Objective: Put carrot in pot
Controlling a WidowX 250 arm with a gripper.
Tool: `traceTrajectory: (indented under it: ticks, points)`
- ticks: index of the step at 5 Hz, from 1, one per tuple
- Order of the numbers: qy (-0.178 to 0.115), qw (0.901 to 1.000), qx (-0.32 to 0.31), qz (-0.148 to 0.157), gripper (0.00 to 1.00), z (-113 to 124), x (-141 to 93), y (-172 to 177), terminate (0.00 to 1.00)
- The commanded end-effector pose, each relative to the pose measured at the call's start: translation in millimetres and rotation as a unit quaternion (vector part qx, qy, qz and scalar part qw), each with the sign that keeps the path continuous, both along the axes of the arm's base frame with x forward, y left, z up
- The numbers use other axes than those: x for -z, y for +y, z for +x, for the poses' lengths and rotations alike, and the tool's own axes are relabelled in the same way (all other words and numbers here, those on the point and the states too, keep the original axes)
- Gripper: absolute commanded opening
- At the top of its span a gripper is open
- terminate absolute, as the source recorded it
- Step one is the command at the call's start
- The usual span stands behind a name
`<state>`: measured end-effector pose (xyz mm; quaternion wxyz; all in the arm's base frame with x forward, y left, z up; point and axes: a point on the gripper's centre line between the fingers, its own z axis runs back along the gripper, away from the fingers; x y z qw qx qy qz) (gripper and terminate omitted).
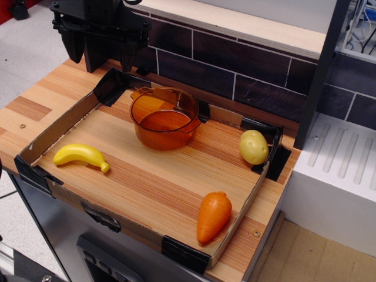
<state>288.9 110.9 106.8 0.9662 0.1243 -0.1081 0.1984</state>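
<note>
The carrot (212, 216) is a stubby orange toy cone lying near the front right corner of the cardboard-walled tray, thick end up, tip toward the front wall. The pot (165, 117) is a round translucent amber pot with small side handles, upright and empty at the back middle of the tray. My gripper (101, 56) is black and hangs at the back left, above the tray's back left corner, left of the pot and far from the carrot. Its fingers stand apart with nothing between them.
A yellow banana (81, 156) lies at the tray's left side. A yellow-green potato (254, 147) sits by the right wall. Low cardboard walls (59, 126) with black tape corners ring the wooden board. A dark tiled wall (235, 64) runs behind; a white appliance (341, 176) stands at right.
</note>
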Motion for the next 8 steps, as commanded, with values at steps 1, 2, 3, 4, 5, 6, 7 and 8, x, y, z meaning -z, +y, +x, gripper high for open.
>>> traceTrajectory:
  ticks: [1,2,3,4,5,6,7,8]
  points:
    - [0.000,1.0000,0.000,0.000,1.00,0,0,0,0.00]
    - [0.007,0.9979,0.046,-0.044,1.00,-9,-19,-39,0.00]
    - [0.015,0.9918,0.104,-0.073,1.00,-25,-32,-82,0.00]
    - [0.034,0.9842,0.155,-0.079,1.00,-44,-25,-117,0.00]
    - [0.050,0.9777,0.190,-0.074,1.00,-58,1,-139,0.00]
    - [0.051,0.9760,0.190,-0.092,1.00,-57,25,-149,0.00]
    - [0.057,0.9743,0.194,-0.099,1.00,-60,44,-156,0.00]
    - [0.057,0.9718,0.201,-0.110,1.00,-61,57,-163,0.00]
